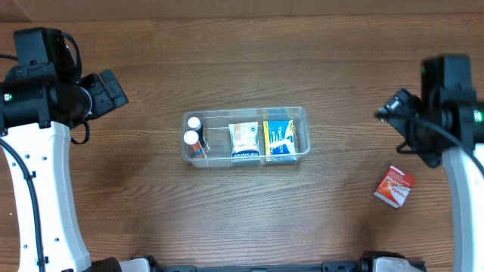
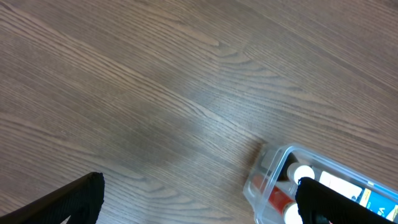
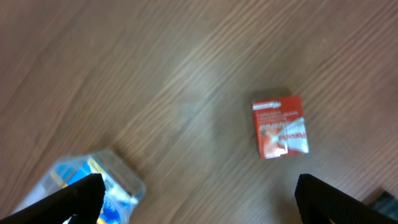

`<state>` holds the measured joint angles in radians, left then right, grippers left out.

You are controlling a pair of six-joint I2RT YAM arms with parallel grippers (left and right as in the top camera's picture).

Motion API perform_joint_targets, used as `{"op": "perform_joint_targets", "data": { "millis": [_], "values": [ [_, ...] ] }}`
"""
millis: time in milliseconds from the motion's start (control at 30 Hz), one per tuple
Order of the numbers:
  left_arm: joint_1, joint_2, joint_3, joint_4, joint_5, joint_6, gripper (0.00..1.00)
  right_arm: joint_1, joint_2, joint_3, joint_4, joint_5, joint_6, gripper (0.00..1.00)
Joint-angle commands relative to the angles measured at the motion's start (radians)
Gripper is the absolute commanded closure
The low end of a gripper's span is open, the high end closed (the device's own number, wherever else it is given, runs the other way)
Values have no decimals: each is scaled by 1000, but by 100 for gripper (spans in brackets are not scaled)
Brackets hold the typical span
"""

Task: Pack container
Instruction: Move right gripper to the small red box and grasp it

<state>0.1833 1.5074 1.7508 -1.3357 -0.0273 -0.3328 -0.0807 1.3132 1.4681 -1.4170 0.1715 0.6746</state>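
Observation:
The clear plastic container (image 1: pixel 296 115) sits mid-table. It holds two white-capped bottles (image 1: pixel 193 139) at its left end, a white packet (image 1: pixel 245 140) in the middle and a blue and yellow box (image 1: pixel 279 140) at its right end. A red and white packet (image 1: pixel 395 186) lies on the table at the right, outside the container. My left gripper (image 2: pixel 199 202) is open and empty, held above the table left of the container (image 2: pixel 267 168). My right gripper (image 3: pixel 199 199) is open and empty, between the container (image 3: pixel 127 177) and the red packet (image 3: pixel 281 126).
The table is brown wood. The left arm (image 1: pixel 45 98) stands at the left edge and the right arm (image 1: pixel 446 106) at the right edge, both raised above the surface.

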Motion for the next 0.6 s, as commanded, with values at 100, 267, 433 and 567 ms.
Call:
{"op": "perform_joint_targets", "data": {
  "millis": [100,267,433,567],
  "values": [
    [4,4,-13,1,-6,23,0,-229,-80,-308,167,-61,-135,0],
    [4,4,-13,1,-5,23,0,-341,15,-428,274,-122,-222,0],
    [4,4,-13,0,-5,23,0,-403,144,-470,334,-121,-297,0],
    [4,4,-13,2,-4,22,0,-430,258,-471,350,-148,-335,0]
  ]
}}
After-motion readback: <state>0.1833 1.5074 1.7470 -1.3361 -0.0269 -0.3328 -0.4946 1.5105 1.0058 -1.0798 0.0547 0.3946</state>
